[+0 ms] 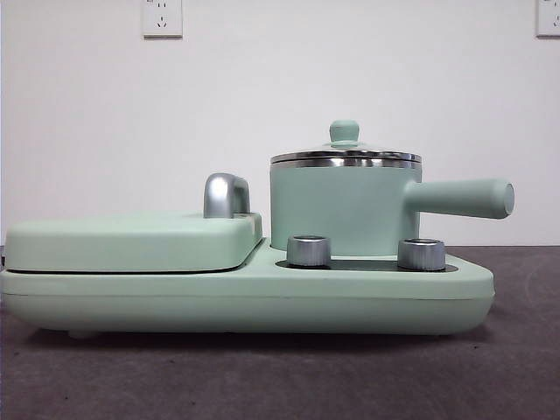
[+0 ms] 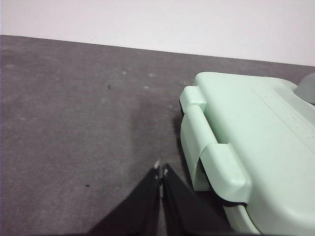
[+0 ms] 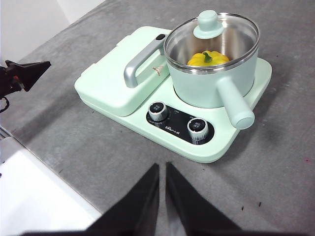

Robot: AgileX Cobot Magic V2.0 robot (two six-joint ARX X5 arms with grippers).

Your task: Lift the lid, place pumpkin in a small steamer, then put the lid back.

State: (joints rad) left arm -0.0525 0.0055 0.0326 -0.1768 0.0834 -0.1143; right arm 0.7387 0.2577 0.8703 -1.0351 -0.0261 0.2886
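Observation:
The small steamer (image 1: 341, 210) (image 3: 211, 81), a mint-green pot with a long side handle (image 1: 459, 198), stands on the right half of the appliance base. The glass lid (image 1: 345, 150) (image 3: 211, 34) with its mint knob rests on the pot's rim. Through the glass, the right wrist view shows the yellow pumpkin (image 3: 207, 59) inside the pot. My right gripper (image 3: 162, 167) is shut and hovers over the table in front of the appliance, holding nothing. My left gripper (image 2: 161, 169) is shut and empty, low over the grey table beside the end of the griddle cover. Neither arm shows in the front view.
The wide mint appliance base (image 1: 245, 293) (image 3: 147, 128) carries two silver knobs (image 1: 308, 250) (image 1: 421, 254). A flat griddle cover (image 1: 131, 241) (image 2: 246, 132) with a steel handle (image 1: 226, 194) fills its left half. The left arm's black tip (image 3: 24, 73) shows in the right wrist view.

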